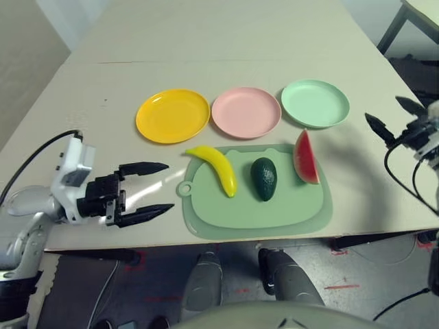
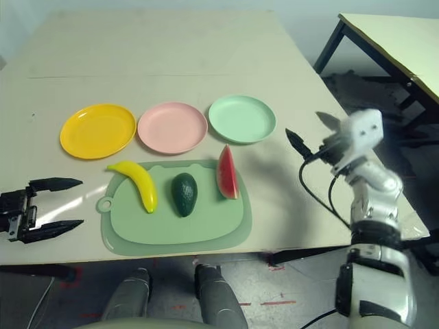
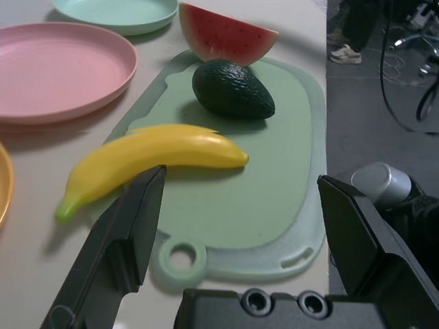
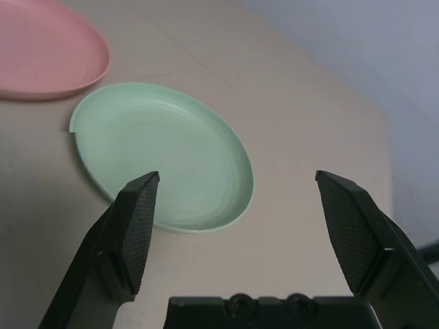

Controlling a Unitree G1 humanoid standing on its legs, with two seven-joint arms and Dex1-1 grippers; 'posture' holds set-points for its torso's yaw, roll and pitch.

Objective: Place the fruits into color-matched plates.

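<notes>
All three toy fruits lie on the pale green rounded-rectangle cutting mat (image 1: 274, 205), none yet on a plate. Behind the mat stand three round matte plastic plates: the yellow plate (image 1: 172, 115), the pink plate (image 1: 245, 112) and the mint green plate (image 1: 315, 103), side by side. The curved yellow banana (image 1: 215, 168) rests on the mat's left part, its long axis running from the mat's back-left corner diagonally toward the mat's front. The dark green oval avocado (image 1: 264, 178) sits mid-mat; the red watermelon wedge with green rind (image 1: 305, 157) stands at the mat's right edge. The left gripper (image 1: 152, 189), jaws wide apart and empty, hangs just left of the mat, pointing across at the banana, so it looks the nearer arm for that fruit. The right gripper (image 2: 310, 138), also spread and empty, hovers right of the mat, aimed toward the mint green plate
</notes>
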